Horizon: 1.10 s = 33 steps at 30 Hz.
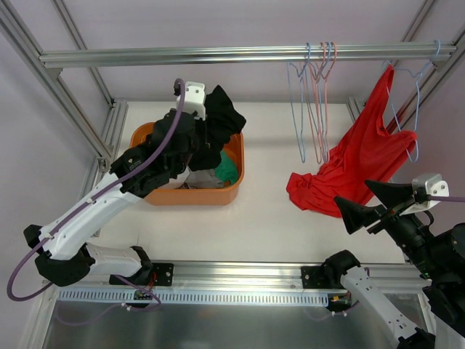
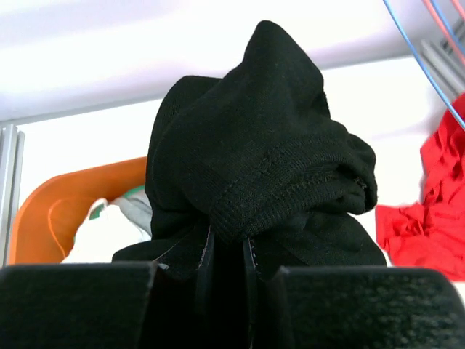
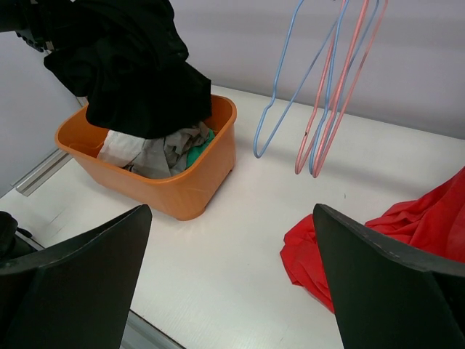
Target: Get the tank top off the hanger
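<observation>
White table inside an aluminium frame, and a silver rail runs across the far side.

The left arm reaches forward from its base and rises over the orange basket. The right arm is folded high at the near right corner, its wrist turned towards the middle of the table.

There's the red tank top, on a pale blue hanger at the right end of the rail. Its upper part hangs from the wire and its lower part lies bunched on the table.

The right gripper is held high on the near side of that red heap. Its jaws are spread wide and hold nothing, and I can't tell if a finger touches the cloth.

The basket holds white, grey and green clothes. Above it hangs a black garment, pinched in the left gripper, whose jaws are nearly closed on a fold.

A cluster of bare hangers, blue and pink, dangles mid-rail.
</observation>
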Motion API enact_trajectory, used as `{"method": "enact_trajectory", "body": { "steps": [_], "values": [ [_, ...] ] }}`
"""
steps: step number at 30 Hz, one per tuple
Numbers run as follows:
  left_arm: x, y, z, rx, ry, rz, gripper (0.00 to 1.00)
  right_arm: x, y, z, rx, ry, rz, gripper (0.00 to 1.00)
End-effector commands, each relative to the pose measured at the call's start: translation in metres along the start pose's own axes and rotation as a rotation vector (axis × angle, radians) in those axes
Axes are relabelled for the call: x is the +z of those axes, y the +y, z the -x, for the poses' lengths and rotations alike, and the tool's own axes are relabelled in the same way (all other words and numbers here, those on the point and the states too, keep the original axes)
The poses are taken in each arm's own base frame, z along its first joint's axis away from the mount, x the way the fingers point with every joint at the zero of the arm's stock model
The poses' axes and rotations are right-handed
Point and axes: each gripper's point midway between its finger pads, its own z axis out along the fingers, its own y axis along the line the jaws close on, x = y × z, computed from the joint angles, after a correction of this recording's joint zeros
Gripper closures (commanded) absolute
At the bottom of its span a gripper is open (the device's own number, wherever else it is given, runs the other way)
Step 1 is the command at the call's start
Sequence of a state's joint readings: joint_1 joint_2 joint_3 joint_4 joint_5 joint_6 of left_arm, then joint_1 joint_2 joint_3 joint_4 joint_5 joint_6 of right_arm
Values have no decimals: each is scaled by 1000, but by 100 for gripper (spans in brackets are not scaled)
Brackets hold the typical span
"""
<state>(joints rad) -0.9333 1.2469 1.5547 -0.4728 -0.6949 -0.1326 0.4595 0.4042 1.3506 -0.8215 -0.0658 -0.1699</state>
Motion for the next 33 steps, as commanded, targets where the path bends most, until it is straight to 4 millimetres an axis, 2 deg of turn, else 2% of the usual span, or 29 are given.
{"method": "enact_trajectory", "body": {
  "steps": [1, 2, 6, 7, 12, 17, 20, 22, 23, 24, 25, 28, 29, 30, 32, 33],
  "values": [
    [-5, 9, 18, -37, -32, -53, 100, 12, -1, 10, -17, -24, -4, 1],
    [-1, 13, 12, -43, -14, -48, 100, 13, -1, 10, -16, -23, -1, 0],
    [11, 4, -25, -92, 73, -75, 100, 21, -7, 4, -9, 6, -32, 0],
    [17, 2, -41, -90, 112, -80, 100, 23, -7, 3, -7, 12, -34, 1],
    [34, -10, -94, -116, 256, -119, 100, 43, -15, -11, 3, 85, -73, 0],
    [48, -20, -130, -138, 357, -126, 100, 57, -30, -25, 3, 140, -150, 1],
    [66, -6, -162, -198, 443, -51, 100, 67, -37, -35, 0, 178, -185, 1],
    [83, 13, -194, -235, 528, 17, 100, 72, -41, -39, 8, 197, -208, 0],
    [87, 11, -205, -265, 569, 7, 100, 74, -43, -39, 10, 200, -221, 0],
    [95, 12, -225, -262, 628, 15, 100, 74, -45, -38, 19, 199, -235, 1],
    [100, 14, -234, -267, 656, 24, 100, 74, -47, -33, 21, 189, -248, 0],
    [105, 1, -260, -263, 746, -24, 100, 66, -55, -8, 14, 141, -306, 1],
    [105, -2, -264, -266, 763, -37, 100, 64, -58, -2, 7, 133, -323, 0],
    [106, -7, -266, -272, 776, -58, 100, 60, -58, 12, 3, 104, -329, 1],
    [106, -7, -273, -266, 798, -53, 100, 62, -62, 17, -13, 115, -357, 1],
    [105, -5, -273, -265, 800, -44, 100, 61, -62, 27, -17, 96, -358, 0]
  ]
}}
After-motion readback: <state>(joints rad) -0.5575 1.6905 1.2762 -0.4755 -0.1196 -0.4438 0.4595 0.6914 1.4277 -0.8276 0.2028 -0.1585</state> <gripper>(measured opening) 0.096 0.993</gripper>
